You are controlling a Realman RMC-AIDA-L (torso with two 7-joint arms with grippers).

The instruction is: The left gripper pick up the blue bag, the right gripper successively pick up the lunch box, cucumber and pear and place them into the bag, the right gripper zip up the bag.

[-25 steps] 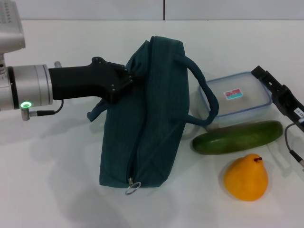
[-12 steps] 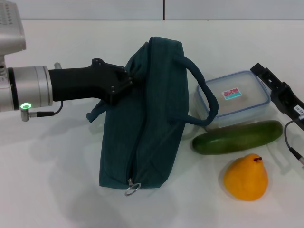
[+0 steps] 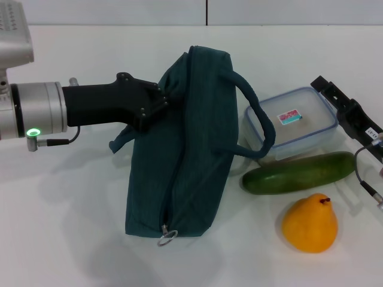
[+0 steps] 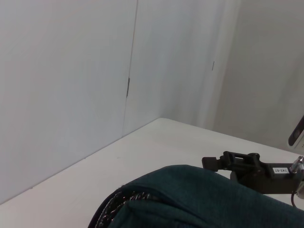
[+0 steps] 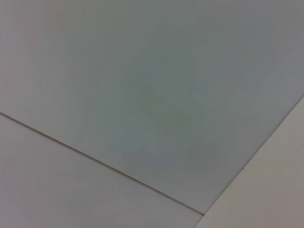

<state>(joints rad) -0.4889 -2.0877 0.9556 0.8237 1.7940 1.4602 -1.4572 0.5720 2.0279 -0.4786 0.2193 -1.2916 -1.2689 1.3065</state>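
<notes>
Bag [image 3: 182, 149]: teal-blue, standing on table [image 3: 72, 239], zipper pull at lower front; landmark.
Left gripper [image 3: 157, 98]: at bag's upper left edge, clamped on fabric.
Lunch box [image 3: 293, 122]: right of bag, behind cucumber, one bag handle looping over its left corner.
Cucumber [image 3: 299, 173]: right of bag, lying flat.
Pear [image 3: 310, 223]: right of bag, in front of cucumber.
Right gripper [image 3: 335, 101]: at lunch box's far right edge; finger state cannot tell.
</notes>
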